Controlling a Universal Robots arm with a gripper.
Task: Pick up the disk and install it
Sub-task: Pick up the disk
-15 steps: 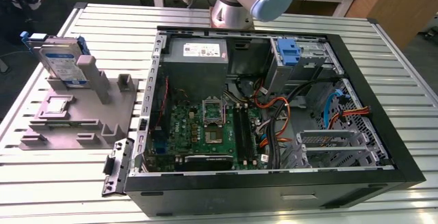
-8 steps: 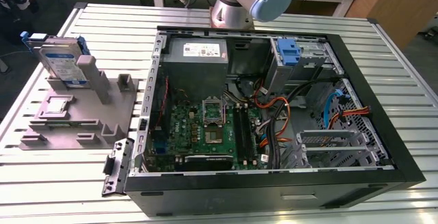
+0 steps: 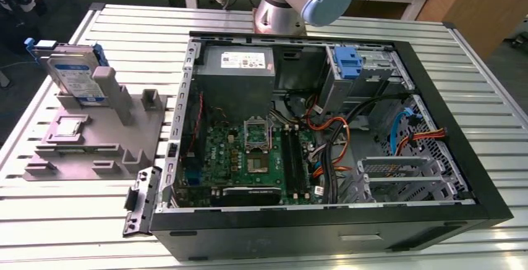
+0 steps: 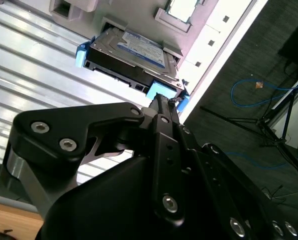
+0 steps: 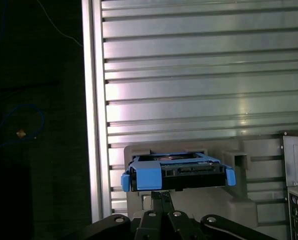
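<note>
Judging from this, you are at pick-up: jaws closed, empty, near the disk (image 5: 179, 171) on its stand (image 3: 91, 140); grasping needs them opened first.

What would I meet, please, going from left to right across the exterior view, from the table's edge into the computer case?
disk, standing upright → green motherboard → orange cables → metal drive cage
</note>
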